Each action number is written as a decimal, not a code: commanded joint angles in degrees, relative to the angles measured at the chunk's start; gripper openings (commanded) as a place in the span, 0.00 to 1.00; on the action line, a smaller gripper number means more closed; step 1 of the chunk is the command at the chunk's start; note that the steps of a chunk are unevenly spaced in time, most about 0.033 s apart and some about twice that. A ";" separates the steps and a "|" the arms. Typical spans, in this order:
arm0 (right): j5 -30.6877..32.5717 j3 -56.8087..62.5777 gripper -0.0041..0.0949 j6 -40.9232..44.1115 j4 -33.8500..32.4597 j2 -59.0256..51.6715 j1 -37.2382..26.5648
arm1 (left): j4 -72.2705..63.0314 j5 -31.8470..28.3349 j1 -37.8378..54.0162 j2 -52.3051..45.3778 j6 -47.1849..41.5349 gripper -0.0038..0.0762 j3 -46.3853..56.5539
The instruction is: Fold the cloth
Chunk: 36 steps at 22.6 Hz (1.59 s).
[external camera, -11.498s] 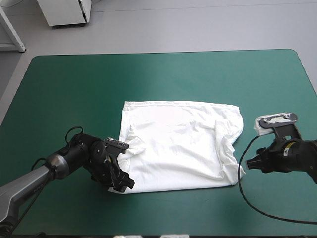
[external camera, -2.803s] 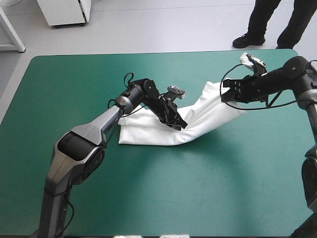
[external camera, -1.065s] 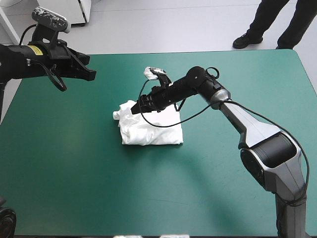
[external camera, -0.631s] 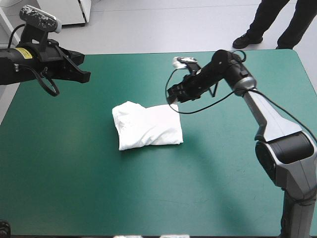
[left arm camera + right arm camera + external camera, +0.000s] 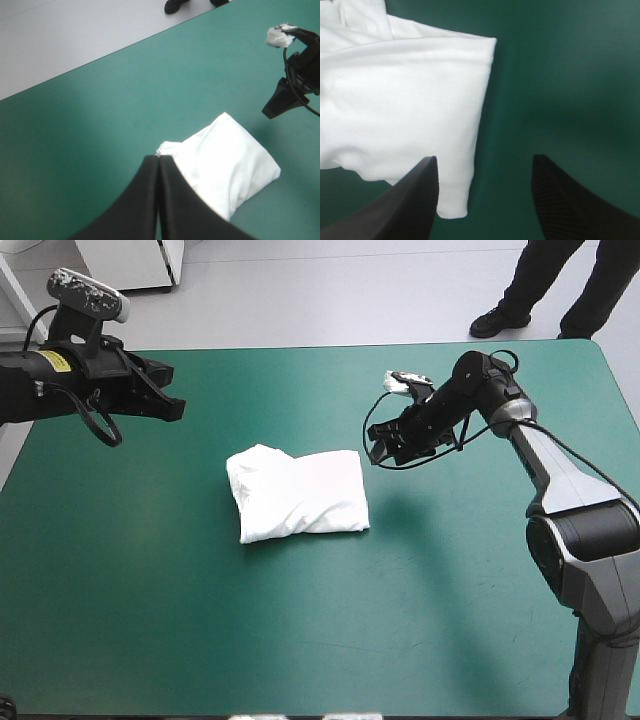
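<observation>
Compared with just before, the right gripper (image 5: 381, 448) sits farther from the T-shirt (image 5: 300, 492), hanging beside its right edge with fingers half open and holding nothing. The left gripper (image 5: 159, 160) stays raised toward the counter's (image 5: 300, 630) far-left corner, pinched closed and empty. The T-shirt lies mid-counter as a compact bundle. Its left end looks slightly rumpled, but folding seems essentially finished.
</observation>
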 commanded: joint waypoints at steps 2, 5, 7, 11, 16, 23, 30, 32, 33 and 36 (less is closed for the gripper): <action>-0.13 -1.17 0.58 -1.92 5.05 -0.52 1.11 | -1.12 1.13 -0.11 -1.79 0.13 0.04 -0.91; -0.61 -1.17 0.58 -2.16 5.41 2.21 3.12 | -0.86 1.13 -0.11 -1.79 0.13 0.04 -0.91; -0.61 -1.17 0.58 -2.16 5.94 4.28 4.81 | -0.71 1.01 -0.11 -1.79 0.13 0.04 -0.91; -1.65 -1.29 0.57 -2.55 7.59 7.03 7.46 | -0.71 0.90 -0.11 -1.79 0.13 0.04 -0.91; -2.73 -1.29 0.24 -1.68 5.28 7.48 8.01 | -0.71 0.68 -0.11 -1.79 0.13 0.04 -0.91; -5.30 -1.29 0.04 1.58 -4.82 6.77 7.91 | -1.09 0.68 -0.11 -1.79 0.13 0.04 -0.91; 0.78 -1.09 0.04 5.96 -25.68 0.75 0.52 | -1.44 0.78 -0.11 -1.88 0.13 0.04 -0.91; 0.78 0.29 0.04 6.52 -26.44 -1.67 -3.44 | -1.73 0.78 -0.11 -1.88 0.13 0.04 -0.91; 0.78 1.22 0.04 6.37 -26.72 -2.70 -5.18 | -1.87 0.68 -0.11 -1.88 0.00 0.04 -0.91; 0.78 4.72 0.04 6.51 -28.70 -5.76 -10.67 | -2.09 0.68 -0.11 -1.88 0.18 0.04 -0.91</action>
